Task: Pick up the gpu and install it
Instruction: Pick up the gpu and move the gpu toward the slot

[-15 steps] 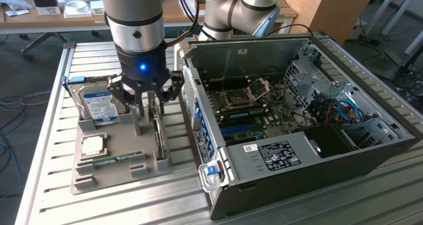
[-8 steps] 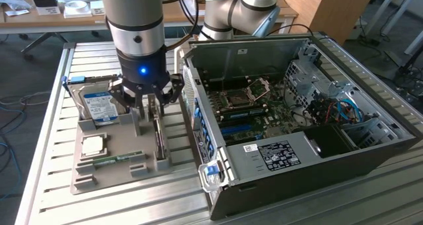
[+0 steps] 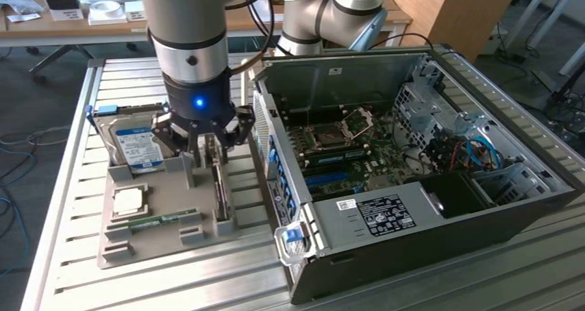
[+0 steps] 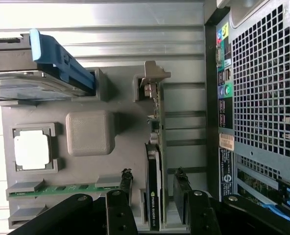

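Hovering in the exterior view low over a grey moulded plastic tray [image 3: 169, 194]: black two-fingered gripper [image 3: 212, 160], straddling the top edge of the thin, flat gpu [image 3: 220, 194], which stands upright on its long edge in a tray slot. On the tray toward the exterior view's left: silver hard drive with blue-white label [image 3: 137, 146], square silver processor [image 3: 130, 200], narrow green RAM stick [image 3: 155, 222]. Just beside the tray on the exterior view's right: open black computer case [image 3: 439, 235], motherboard [image 3: 338, 146] exposed.

Turning to the wrist view: black fingers [image 4: 127, 188] spread apart, one on each side of the gpu [image 4: 154, 205], gaps visible both sides, nothing clamped. Black face and green board edge between them; silver end bracket [image 4: 154, 78] at the far end.
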`<state>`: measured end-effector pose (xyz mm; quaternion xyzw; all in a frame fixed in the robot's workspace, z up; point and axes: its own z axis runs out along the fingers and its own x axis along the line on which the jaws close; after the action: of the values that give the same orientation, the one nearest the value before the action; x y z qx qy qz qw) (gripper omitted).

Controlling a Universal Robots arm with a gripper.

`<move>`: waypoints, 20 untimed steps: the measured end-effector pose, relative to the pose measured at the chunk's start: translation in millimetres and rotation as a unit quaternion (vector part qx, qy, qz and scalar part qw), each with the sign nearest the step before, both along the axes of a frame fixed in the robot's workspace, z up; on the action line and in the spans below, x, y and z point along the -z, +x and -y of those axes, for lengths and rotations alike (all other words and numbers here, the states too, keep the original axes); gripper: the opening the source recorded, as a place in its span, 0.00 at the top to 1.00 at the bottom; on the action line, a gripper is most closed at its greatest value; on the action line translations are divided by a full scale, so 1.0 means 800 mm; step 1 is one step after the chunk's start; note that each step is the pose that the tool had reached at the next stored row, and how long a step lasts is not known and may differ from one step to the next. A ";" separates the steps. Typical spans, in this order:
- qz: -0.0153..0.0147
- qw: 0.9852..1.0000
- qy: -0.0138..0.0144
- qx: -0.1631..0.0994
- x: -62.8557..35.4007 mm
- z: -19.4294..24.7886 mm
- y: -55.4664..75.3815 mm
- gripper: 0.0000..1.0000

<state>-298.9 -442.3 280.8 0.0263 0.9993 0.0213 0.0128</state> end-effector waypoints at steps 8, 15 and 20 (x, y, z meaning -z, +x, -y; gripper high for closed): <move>0.000 1.000 0.000 0.000 0.000 0.0000 0.001 0.53; 0.000 1.000 0.000 0.000 0.001 -0.0001 0.001 0.53; 0.000 1.000 0.000 0.000 0.003 -0.0001 0.001 0.53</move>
<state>-298.5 -442.2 278.5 0.0264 0.9993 0.0213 0.0128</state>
